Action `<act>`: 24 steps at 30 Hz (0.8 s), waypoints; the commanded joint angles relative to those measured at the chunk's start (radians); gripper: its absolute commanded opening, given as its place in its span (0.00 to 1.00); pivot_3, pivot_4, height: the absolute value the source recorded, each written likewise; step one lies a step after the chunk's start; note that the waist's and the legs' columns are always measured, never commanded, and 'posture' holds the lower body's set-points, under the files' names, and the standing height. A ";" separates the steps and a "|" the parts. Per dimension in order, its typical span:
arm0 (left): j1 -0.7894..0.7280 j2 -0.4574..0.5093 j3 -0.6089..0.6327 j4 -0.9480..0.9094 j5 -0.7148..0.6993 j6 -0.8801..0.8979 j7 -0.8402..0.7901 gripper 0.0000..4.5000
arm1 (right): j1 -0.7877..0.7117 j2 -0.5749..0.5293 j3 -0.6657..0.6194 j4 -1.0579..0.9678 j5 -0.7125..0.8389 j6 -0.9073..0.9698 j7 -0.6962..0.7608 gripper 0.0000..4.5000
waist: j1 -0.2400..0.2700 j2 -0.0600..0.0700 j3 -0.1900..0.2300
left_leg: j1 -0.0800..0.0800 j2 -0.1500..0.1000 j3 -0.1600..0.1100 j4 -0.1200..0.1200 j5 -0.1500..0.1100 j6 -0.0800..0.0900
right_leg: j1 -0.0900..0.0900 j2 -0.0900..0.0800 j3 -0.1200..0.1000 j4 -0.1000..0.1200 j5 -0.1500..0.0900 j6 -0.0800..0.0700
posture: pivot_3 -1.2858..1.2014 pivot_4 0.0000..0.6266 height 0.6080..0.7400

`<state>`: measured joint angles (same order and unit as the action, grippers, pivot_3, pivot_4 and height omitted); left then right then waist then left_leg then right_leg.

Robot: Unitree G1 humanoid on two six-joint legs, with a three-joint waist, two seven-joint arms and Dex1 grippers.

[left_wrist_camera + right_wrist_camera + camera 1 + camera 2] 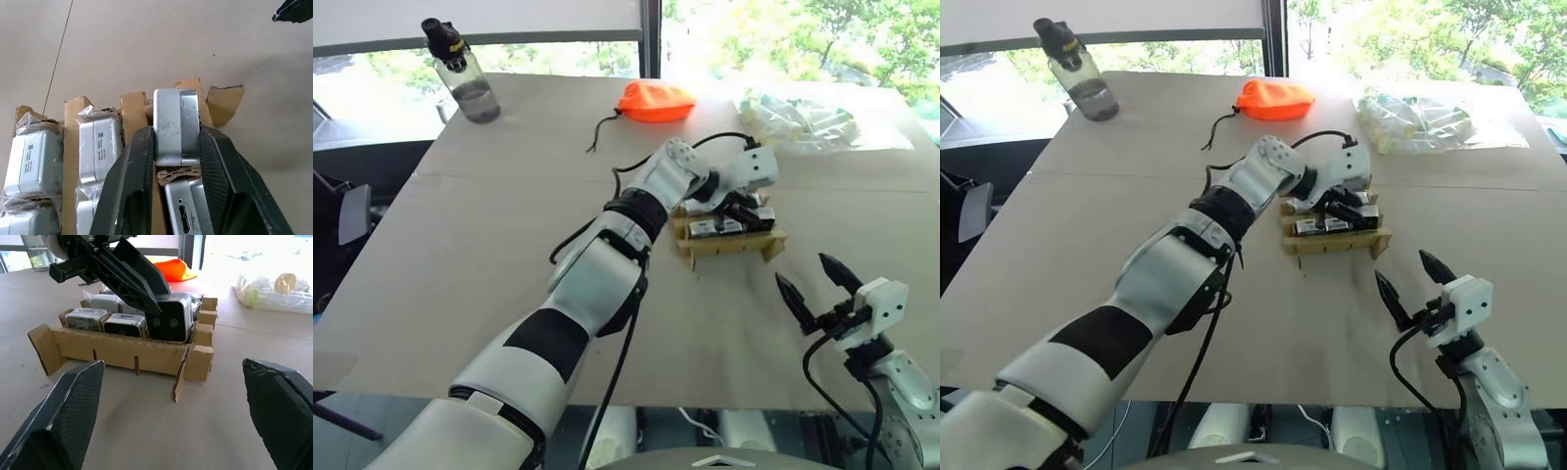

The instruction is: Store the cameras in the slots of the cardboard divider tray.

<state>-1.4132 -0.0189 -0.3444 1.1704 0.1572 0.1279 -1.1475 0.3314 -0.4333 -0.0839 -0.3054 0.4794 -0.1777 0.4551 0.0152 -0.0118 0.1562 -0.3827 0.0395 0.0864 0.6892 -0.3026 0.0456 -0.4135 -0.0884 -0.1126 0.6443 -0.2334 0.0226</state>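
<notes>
The left gripper, with its two black fingers pressed against the flat sides of a small boxy silver-white camera, holds that camera upright over an end slot of the tan-brown cardboard divider tray. The camera's lower edge sits just above a frayed cardboard divider top and a second silver camera lies directly beneath the fingertips. To one side of the clamped camera, other plastic-wrapped silver cameras already fill neighbouring slots. The right gripper hangs apart from the tray with its black fingers spread wide and nothing between them, its fingertips pointing toward the tray's front wall. The main risk, as I judge it, is that the held camera lands on the divider edge or on the camera below rather than in an open slot; pushing down then could crumple the thin cardboard, tip the light tray, or twist the camera out of the grip. Letting go early, while it rests on the divider edge, could leave it leaning or let it fall outside the end wall onto the beige tabletop. The tray is not braced by the other gripper, so any sideways drag could slide it.
</notes>
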 commanded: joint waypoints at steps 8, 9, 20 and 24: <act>-0.017 -0.021 -0.011 0.013 0.051 0.028 -0.022 0.30 | -0.015 0.060 0.007 -0.062 -0.049 0.007 0.025 0.99 | 0.000 0.000 0.000 | 0.000 0.000 0.000 0.000 0.000 0.000 | 0.000 0.000 0.000 0.000 0.000 0.000 | 0.52 0.24 0.89; -0.015 -0.023 -0.009 0.012 0.052 0.030 -0.019 0.35 | -0.017 0.065 0.008 -0.062 -0.053 0.007 0.026 1.00 | 0.000 0.000 0.000 | 0.000 0.000 -0.001 0.000 0.000 0.000 | 0.000 0.000 0.000 0.000 0.000 0.000 | 0.52 0.24 0.89; -0.046 -0.021 0.066 -0.007 0.018 0.043 0.063 0.99 | -0.011 0.088 0.006 -0.066 -0.074 0.004 0.052 1.00 | -0.001 0.000 0.000 | 0.000 0.000 -0.001 0.000 0.000 0.000 | 0.000 0.000 0.000 0.000 0.000 0.000 | 0.52 0.24 0.89; -0.033 0.022 0.107 -0.087 -0.012 0.020 0.062 0.99 | 0.000 0.084 -0.006 -0.067 -0.073 0.001 0.062 1.00 | -0.002 0.000 0.000 | 0.000 0.000 -0.001 0.000 0.000 0.000 | 0.000 0.000 0.000 0.001 0.000 0.000 | 0.52 0.24 0.89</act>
<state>-1.4163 -0.0044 -0.2680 1.1541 0.1736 0.1674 -1.0867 0.3286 -0.3455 -0.0630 -0.3331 0.4006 -0.1625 0.5089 0.0134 -0.0118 0.1562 -0.3829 0.0395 0.0855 0.6890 -0.3026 0.0458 -0.4139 -0.0883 -0.1129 0.6449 -0.2333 0.0224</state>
